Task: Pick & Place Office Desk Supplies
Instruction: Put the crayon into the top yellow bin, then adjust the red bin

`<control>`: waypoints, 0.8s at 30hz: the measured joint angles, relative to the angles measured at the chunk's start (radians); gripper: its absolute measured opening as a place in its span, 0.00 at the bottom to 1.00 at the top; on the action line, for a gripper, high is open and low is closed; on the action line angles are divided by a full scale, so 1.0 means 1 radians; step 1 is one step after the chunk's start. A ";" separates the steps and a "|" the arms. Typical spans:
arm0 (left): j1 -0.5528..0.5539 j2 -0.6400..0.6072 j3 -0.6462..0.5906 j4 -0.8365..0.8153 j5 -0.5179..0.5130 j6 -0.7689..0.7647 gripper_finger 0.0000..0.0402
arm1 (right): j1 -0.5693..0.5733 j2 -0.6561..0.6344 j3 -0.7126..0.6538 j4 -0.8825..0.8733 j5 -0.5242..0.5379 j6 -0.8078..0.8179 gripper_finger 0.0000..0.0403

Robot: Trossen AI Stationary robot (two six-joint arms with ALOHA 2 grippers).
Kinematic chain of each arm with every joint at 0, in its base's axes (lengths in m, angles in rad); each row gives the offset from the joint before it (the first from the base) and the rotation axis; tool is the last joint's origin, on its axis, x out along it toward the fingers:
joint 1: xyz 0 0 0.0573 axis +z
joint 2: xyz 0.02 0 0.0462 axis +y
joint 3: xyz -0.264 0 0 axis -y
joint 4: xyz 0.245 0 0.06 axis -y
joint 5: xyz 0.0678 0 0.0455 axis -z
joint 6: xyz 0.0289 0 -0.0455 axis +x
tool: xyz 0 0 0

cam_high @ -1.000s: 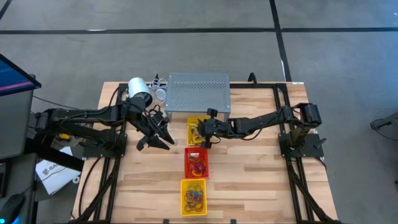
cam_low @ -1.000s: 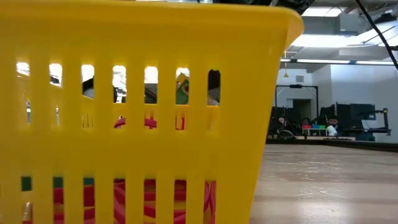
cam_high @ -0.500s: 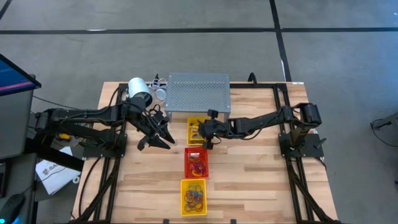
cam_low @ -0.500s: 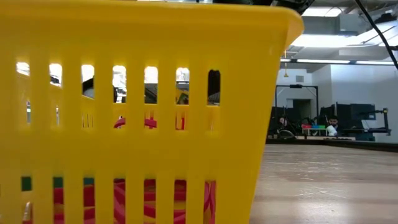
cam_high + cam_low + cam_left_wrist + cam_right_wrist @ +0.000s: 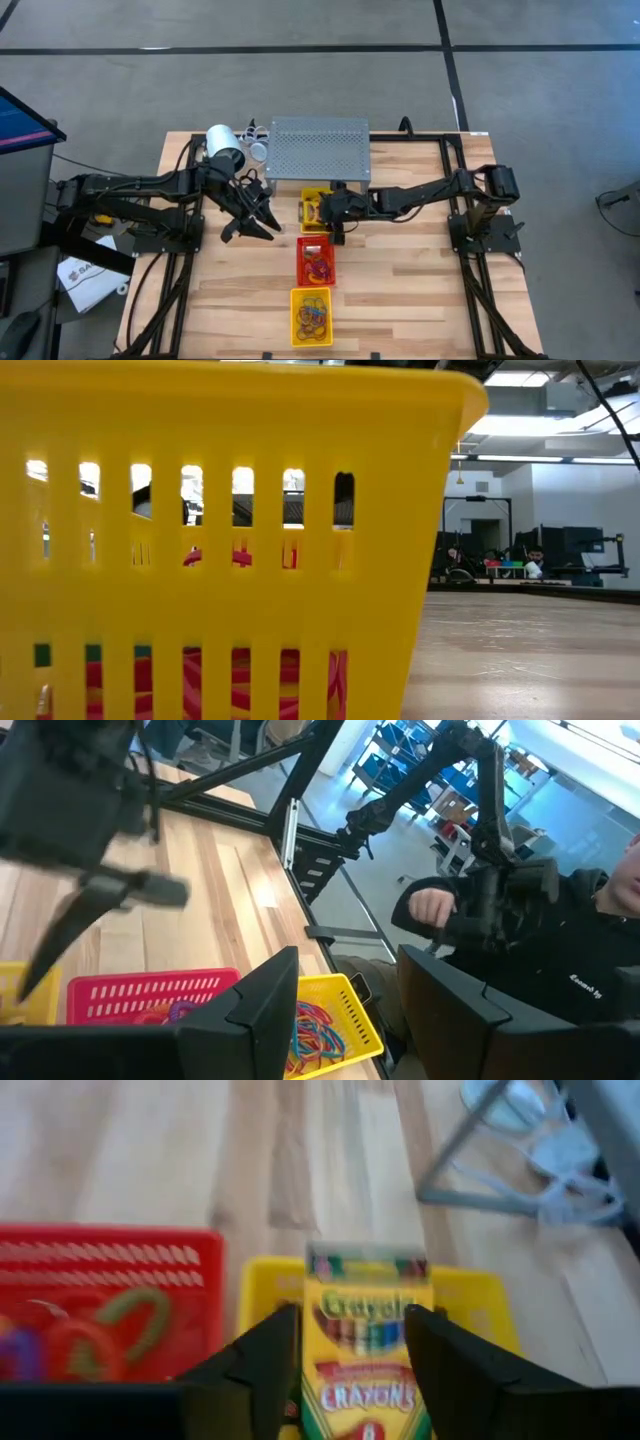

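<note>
The right gripper (image 5: 334, 208) hangs over the far yellow tray (image 5: 312, 196), its fingers (image 5: 262, 1355) opening on either side of a crayon box (image 5: 364, 1350); in the right wrist view the box stands between the two dark fingers, its printed face toward the camera, above the yellow tray (image 5: 480, 1305), with the red tray (image 5: 110, 1255) just beside it. Seen from above, three trays run in a line down the middle of the table (image 5: 410, 280): the far yellow tray toward 12 o'clock, the red tray (image 5: 315, 259) in the middle, and the near yellow tray (image 5: 311, 316) toward 6 o'clock; the red tray holds coloured loops (image 5: 318, 266), and the near yellow tray holds rubber bands (image 5: 313, 315) in mixed colours. The left gripper (image 5: 252, 217) hovers above bare wood at 9 o'clock from the far yellow tray, its fingers (image 5: 265, 1005) partly open and empty. In the low view the slotted wall of the near yellow tray (image 5: 230, 540) fills most of the picture. A perforated metal box (image 5: 320, 148) sits at 12 o'clock from the trays, and a white cylinder (image 5: 224, 145) stands at its 9 o'clock. In the left wrist view a person in a dark sleeve (image 5: 560, 955) is beyond the table edge.
</note>
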 joint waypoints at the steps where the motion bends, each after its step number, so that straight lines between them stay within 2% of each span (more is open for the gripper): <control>1: 0.000 0.000 0.000 -0.003 0.000 0.003 0.42 | 0.006 -0.014 0.000 0.000 -0.013 0.001 0.47; 7: 0.000 0.000 0.000 -0.017 0.000 0.023 0.42 | 0.045 -0.106 0.000 0.001 -0.024 0.000 0.56; 14: 0.000 0.000 -0.040 -0.031 -0.021 0.048 0.42 | 0.071 -0.169 0.000 0.011 -0.044 -0.001 0.58; 20: 0.000 0.000 -0.132 0.125 -0.060 0.095 0.42 | 0.096 -0.209 0.000 0.229 -0.226 -0.069 0.58; 24: 0.003 -0.042 -0.146 0.223 -0.042 0.123 0.42 | 0.048 -0.271 0.000 0.260 -0.386 -0.071 0.58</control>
